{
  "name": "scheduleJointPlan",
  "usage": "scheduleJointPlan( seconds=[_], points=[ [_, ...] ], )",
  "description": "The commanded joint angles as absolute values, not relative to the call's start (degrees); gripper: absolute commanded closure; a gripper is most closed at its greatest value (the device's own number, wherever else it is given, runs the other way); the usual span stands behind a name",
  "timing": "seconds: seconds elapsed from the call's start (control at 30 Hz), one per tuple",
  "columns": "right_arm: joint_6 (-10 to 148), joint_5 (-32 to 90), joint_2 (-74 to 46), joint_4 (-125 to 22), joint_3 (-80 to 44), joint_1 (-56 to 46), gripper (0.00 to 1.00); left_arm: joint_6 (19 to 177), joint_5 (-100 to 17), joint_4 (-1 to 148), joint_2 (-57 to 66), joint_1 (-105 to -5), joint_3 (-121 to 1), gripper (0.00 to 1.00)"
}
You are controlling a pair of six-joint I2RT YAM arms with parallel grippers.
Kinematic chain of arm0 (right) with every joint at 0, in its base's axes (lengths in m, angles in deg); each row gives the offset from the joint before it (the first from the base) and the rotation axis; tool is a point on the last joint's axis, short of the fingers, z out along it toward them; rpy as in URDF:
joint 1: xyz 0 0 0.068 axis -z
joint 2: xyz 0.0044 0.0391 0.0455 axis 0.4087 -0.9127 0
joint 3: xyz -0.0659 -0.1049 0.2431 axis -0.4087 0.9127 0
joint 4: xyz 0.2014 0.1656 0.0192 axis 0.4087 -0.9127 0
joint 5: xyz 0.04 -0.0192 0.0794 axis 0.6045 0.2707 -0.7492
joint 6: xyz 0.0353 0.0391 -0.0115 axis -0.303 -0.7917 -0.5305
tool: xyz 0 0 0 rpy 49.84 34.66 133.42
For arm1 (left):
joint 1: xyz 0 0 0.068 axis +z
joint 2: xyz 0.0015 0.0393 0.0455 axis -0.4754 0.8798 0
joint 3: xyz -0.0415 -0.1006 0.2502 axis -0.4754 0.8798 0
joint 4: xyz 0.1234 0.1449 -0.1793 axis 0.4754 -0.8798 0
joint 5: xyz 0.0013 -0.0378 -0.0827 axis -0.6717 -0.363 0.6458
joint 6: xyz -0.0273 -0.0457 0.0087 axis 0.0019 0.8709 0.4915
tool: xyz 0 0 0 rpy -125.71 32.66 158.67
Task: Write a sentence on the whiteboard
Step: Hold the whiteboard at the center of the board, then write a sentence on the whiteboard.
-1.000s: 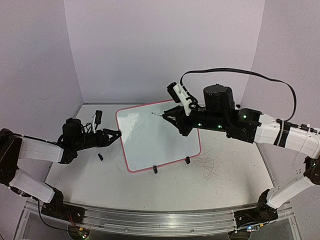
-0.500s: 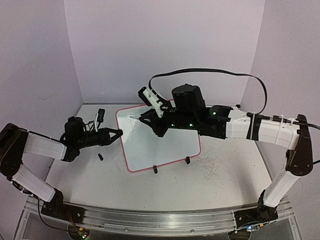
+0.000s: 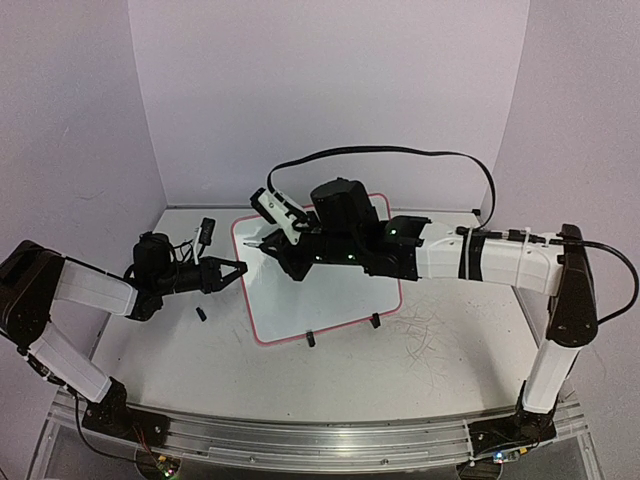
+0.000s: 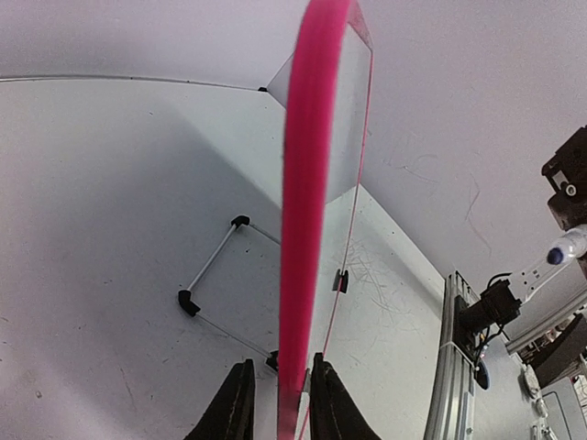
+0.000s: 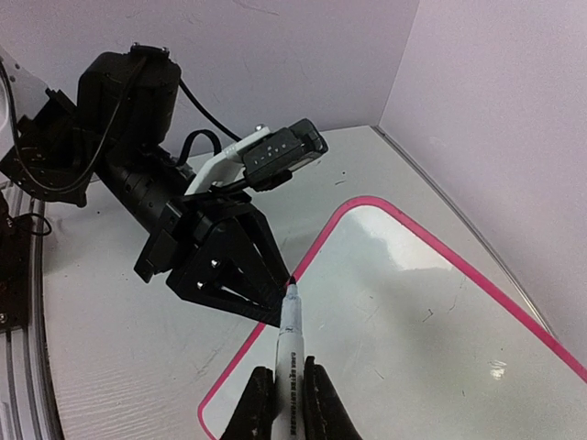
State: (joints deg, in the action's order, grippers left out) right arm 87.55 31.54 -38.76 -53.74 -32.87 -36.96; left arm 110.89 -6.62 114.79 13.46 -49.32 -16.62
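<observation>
The whiteboard (image 3: 330,290), pink-framed, leans on its wire stand in mid-table; no sentence shows on its glossy face (image 5: 431,302). My left gripper (image 3: 236,268) straddles the board's left edge. In the left wrist view the pink frame (image 4: 307,183) runs between the jaws of that gripper (image 4: 282,367): one finger touches it and a thin gap stays on the other side. Reaching across the board, my right gripper (image 5: 289,368) is shut on a white marker (image 5: 291,353). The marker's dark tip (image 5: 292,286) hovers by the top left corner, close to the left fingers (image 5: 238,266).
A small black cap (image 3: 201,313) lies on the table left of the board. The stand's black feet (image 3: 311,338) stick out at the board's front. Grey scribbles (image 3: 425,335) mark the tabletop at right. Walls close in behind and on both sides.
My right arm swept left across the board, carrying the marker from its top middle to its top left corner. The left jaws narrowed around the board's left edge.
</observation>
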Motion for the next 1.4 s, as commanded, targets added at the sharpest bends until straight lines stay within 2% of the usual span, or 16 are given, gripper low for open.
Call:
scheduleJointPlan(
  seconds=[0.0,0.3,0.5,1.37],
  points=[
    [87.55,33.91,-39.48,-49.91,-34.68,-37.33,1.00,107.68,-4.68,117.45,13.68,-49.04,-18.81,0.79],
    [87.54,35.99,-41.30,-49.00,-35.97,-37.83,1.00,105.20,-5.73,117.36,12.74,-49.04,-17.87,0.95],
    [87.22,36.16,-42.73,-48.51,-37.38,-37.91,1.00,104.72,-5.96,117.40,12.35,-49.04,-17.66,0.99],
    [86.90,41.00,-46.22,-48.47,-39.90,-38.13,1.00,104.09,-6.16,117.17,12.18,-49.06,-17.71,1.00]
  ],
)
